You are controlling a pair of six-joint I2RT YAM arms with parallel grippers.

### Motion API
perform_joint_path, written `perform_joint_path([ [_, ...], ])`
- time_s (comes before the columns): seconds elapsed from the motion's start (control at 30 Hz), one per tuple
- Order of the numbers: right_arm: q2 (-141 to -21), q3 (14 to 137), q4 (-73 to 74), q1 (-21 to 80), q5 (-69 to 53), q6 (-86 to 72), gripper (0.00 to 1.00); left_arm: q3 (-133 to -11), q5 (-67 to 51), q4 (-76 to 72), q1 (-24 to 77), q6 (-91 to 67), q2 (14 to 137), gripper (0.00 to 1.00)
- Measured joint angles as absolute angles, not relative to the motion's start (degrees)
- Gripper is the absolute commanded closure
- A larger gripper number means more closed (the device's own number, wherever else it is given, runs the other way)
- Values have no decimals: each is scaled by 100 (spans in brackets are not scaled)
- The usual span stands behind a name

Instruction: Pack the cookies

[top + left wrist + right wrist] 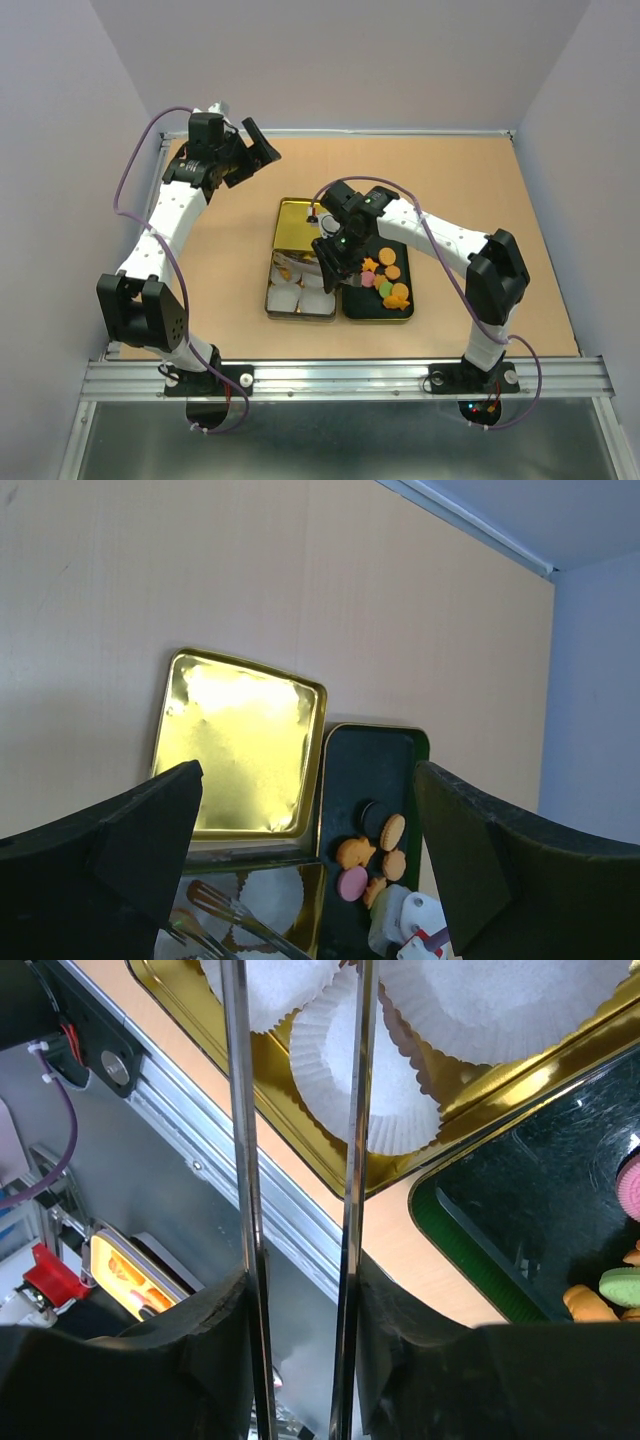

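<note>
Tabletop (500,200) tan, walls (350,60) pale; far-left of gold tin (296,228) left gripper (255,163) gapes wide; above it right gripper (300,1295) pinches tongs (243,1160).

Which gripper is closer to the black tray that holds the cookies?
Right. The right gripper, gripping metal tongs, hangs over the left edge of the black tray. The open left gripper is far away, well beyond the tray's far left corner.

I couldn't see the tips of the tongs (241,1110) (past the top edge); the cookies (622,1286) were cropped at the right.
</note>
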State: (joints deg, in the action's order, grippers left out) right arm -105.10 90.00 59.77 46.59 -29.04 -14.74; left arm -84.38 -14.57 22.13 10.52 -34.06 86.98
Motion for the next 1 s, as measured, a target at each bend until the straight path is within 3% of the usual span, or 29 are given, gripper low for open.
perform_joint_path([
  [0.43, -10508, 9074, 6023, 4735, -2620, -1494, 57, -8215, -1446, 2213, 1052, -3385, 8593, 2],
  [0.7, -10473, 10005, 6202, 4737, -2198, -1673, 57, -8097, -1280, 2211, 1052, -3389, 8342, 2],
  [1.0, -9810, 10324, 6549, 4737, -1000, -2161, 57, -7900, -1050, 2193, 1052, -3398, 8103, 2],
])
